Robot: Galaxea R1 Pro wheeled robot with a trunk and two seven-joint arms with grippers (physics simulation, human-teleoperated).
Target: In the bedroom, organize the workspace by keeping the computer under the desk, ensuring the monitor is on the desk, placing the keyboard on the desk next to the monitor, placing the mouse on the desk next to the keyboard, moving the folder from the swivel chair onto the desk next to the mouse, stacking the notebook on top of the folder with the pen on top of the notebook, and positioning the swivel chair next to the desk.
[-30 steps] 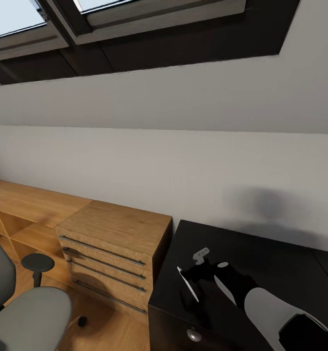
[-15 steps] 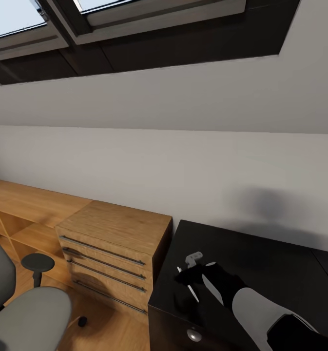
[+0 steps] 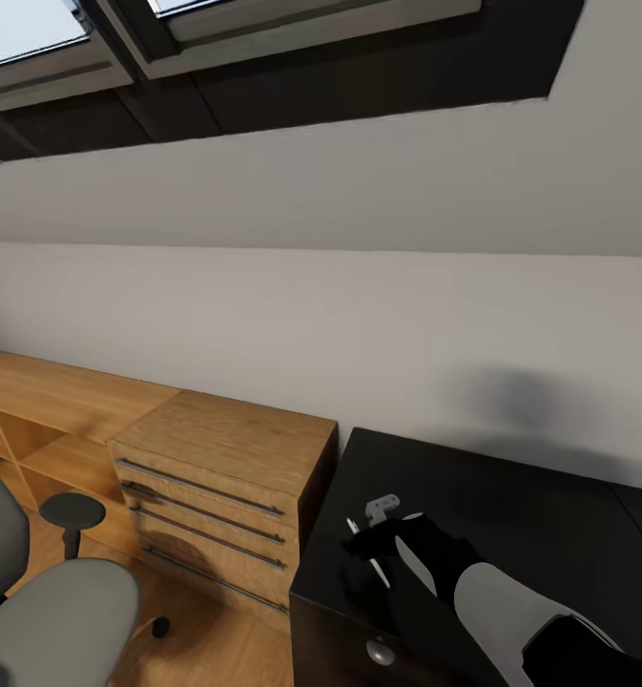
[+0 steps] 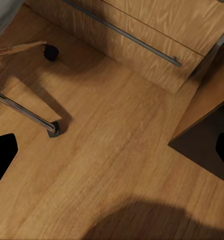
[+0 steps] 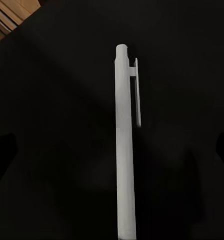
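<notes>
Hovering open-jawed, the right claw [image 5: 116,145] straddles the pen [image 5: 125,150] lying flat on the black table [image 3: 549,534]. The pen is probably light, rigid and slick; grip mid-barrel, below its clip.

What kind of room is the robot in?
Probably a home study corner under a sloping roof: there's a black desk, a grey swivel chair, a wooden drawer cabinet and a white pen lying on the desk.
</notes>
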